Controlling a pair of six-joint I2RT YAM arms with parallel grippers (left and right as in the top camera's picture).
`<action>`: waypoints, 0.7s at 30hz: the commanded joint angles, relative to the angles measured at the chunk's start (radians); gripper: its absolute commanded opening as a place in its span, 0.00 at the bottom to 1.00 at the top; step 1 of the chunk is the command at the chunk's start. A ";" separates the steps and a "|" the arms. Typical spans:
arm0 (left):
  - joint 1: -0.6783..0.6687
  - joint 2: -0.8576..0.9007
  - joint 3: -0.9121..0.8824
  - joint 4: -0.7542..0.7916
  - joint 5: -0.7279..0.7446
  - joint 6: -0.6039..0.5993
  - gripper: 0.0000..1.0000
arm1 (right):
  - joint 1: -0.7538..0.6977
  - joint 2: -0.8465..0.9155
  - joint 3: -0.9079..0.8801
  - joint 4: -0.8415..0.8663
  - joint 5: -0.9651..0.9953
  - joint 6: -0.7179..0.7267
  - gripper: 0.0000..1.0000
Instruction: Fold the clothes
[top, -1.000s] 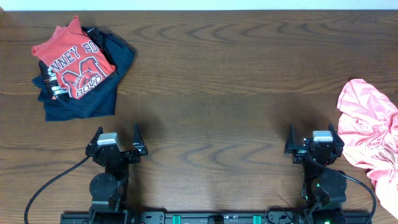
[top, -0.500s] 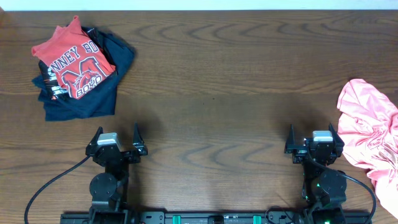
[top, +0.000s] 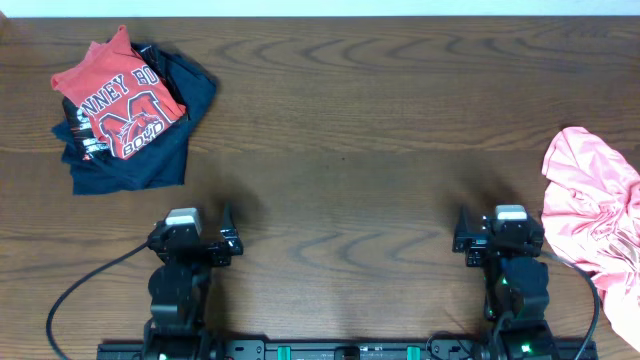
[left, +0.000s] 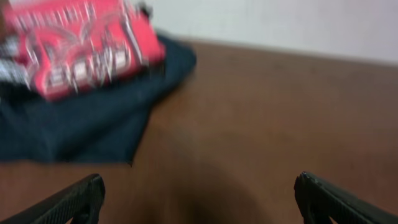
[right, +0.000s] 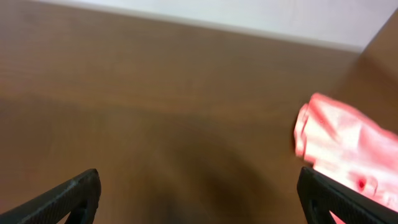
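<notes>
Both arms have shifted slightly since a second ago. Left gripper (left: 198, 190) and right gripper (right: 199, 183) gape wide, empty. The crumpled pink T-shirt (top: 595, 225) lies at the right edge of the table (top: 340, 130); best drag it centreward before spreading. Red shirt (top: 118, 100) and navy garments (top: 150, 160), far-left corner, obstruct nothing.

Pink T-shirt (top: 595, 215), right of the right pincer (top: 499, 236), cut off by frame edge. Wrist views blurred; print on red shirt (left: 78, 43) illegible there.
</notes>
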 joint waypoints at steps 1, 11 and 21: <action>0.005 0.119 0.085 -0.021 0.041 -0.055 0.98 | -0.011 0.086 0.100 -0.057 0.010 0.060 0.99; 0.005 0.634 0.476 -0.216 0.180 -0.054 0.98 | -0.011 0.511 0.552 -0.465 0.011 0.060 0.99; 0.005 0.831 0.748 -0.545 0.180 -0.055 0.98 | -0.076 0.855 0.829 -0.705 -0.164 0.183 0.99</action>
